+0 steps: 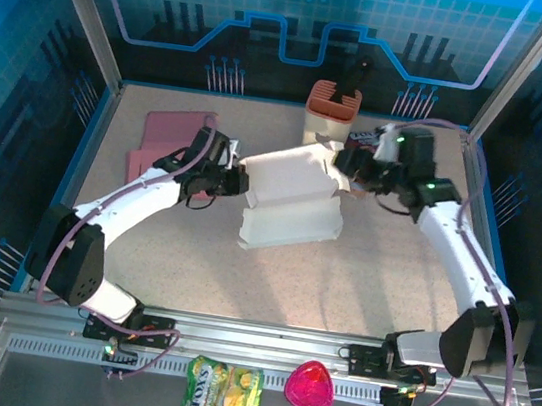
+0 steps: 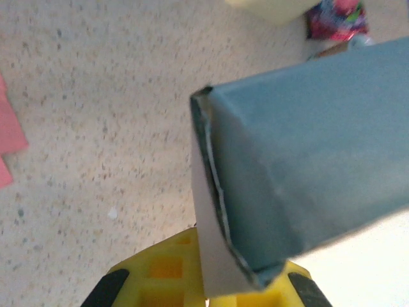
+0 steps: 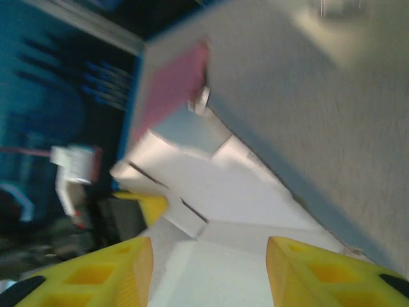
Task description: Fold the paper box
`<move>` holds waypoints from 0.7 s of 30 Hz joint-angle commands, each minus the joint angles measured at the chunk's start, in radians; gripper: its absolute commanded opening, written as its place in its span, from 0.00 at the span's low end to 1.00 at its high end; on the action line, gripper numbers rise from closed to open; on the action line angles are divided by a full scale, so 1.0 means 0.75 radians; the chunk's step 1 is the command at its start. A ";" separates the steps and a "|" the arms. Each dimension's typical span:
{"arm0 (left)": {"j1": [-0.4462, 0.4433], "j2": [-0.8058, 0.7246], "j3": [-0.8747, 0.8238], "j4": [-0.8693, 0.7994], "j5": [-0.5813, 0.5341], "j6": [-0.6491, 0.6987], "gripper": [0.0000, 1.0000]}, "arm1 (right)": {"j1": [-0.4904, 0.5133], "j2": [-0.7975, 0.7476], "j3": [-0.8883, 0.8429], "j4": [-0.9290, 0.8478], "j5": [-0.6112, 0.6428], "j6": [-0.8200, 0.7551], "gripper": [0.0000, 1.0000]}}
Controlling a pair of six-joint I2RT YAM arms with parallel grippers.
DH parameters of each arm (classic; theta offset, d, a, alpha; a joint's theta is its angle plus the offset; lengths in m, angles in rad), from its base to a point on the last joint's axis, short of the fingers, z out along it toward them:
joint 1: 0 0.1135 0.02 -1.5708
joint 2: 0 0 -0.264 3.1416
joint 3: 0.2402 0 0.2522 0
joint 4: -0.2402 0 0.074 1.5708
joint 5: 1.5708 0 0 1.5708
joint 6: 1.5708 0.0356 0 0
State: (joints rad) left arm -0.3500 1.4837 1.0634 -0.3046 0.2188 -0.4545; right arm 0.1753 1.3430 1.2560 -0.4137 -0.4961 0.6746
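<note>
Currently, the paper box (image 1: 291, 204) is held up partly formed above the middle of the tabletop (image 1: 360, 286). Left hand (image 1: 238, 180) pinches its left edge; right hand (image 1: 348, 170) stands spread at its far right corner.

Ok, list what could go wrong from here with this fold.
The left end effector pinches only a thin edge of the paper box, so it may slip or crease. The right end effector, open beside the flap, could twist the box free. The orange holder just behind might get knocked.
</note>
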 commanded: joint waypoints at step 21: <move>0.172 0.215 0.226 0.135 0.678 0.104 0.00 | -0.180 0.166 0.106 0.407 -0.573 0.028 0.48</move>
State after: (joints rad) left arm -0.2310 1.6283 1.1912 -0.1650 0.6827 -0.4118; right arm 0.0242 1.4822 1.3190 -0.1684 -0.8803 0.7052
